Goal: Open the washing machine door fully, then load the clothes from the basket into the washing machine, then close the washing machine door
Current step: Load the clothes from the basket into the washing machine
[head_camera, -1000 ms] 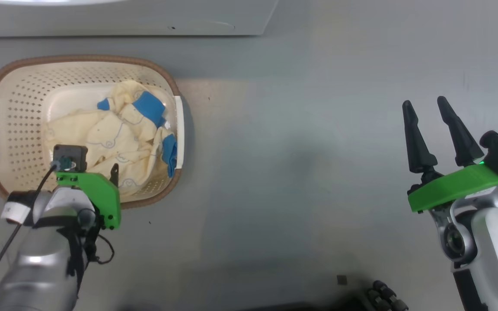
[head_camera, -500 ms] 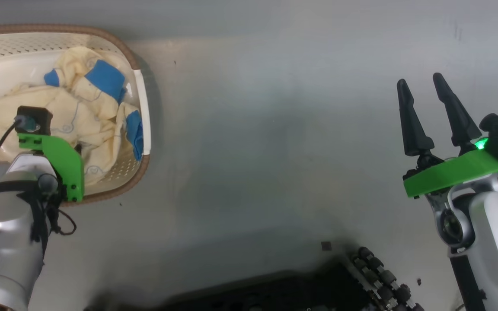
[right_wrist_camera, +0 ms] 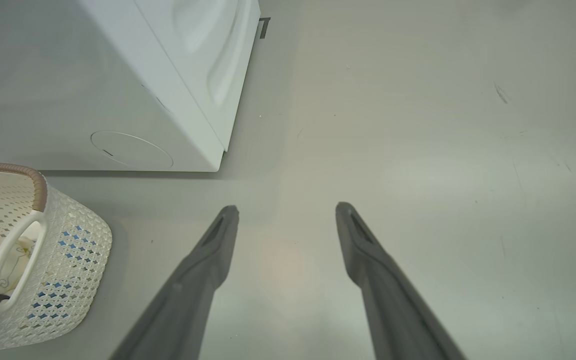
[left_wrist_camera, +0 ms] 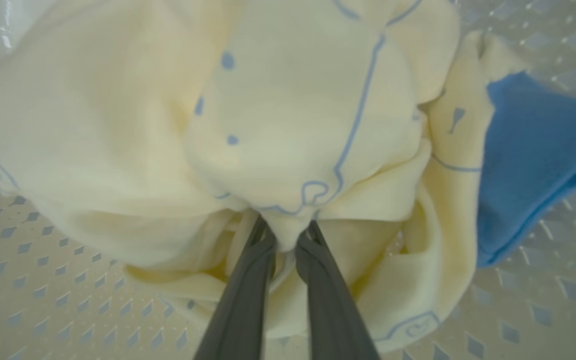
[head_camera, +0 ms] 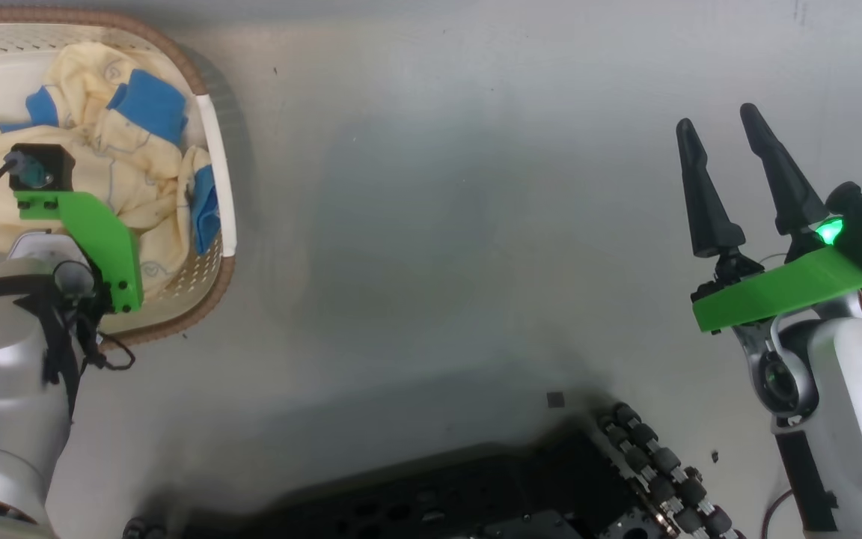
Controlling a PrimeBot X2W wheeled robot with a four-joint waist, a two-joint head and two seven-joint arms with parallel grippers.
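The left gripper [left_wrist_camera: 288,234] has just drawn its two dark fingers in from wide to a narrow pinch on a fold of the soft cream-yellow, line-printed clothes [left_wrist_camera: 293,125], so the bundle looks ready to lift. It lies just beyond the fingertips inside the cream perforated plastic basket [left_wrist_camera: 43,280], its longer spread crosswise to the fingers, its blue cuff [left_wrist_camera: 533,165] pointing off to their right. The right gripper [head_camera: 715,116] hangs wide and empty.

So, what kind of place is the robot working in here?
Probably a laundry area, perhaps a test room: a white washing machine stands on a plain grey floor, with a basket of clothes near it.
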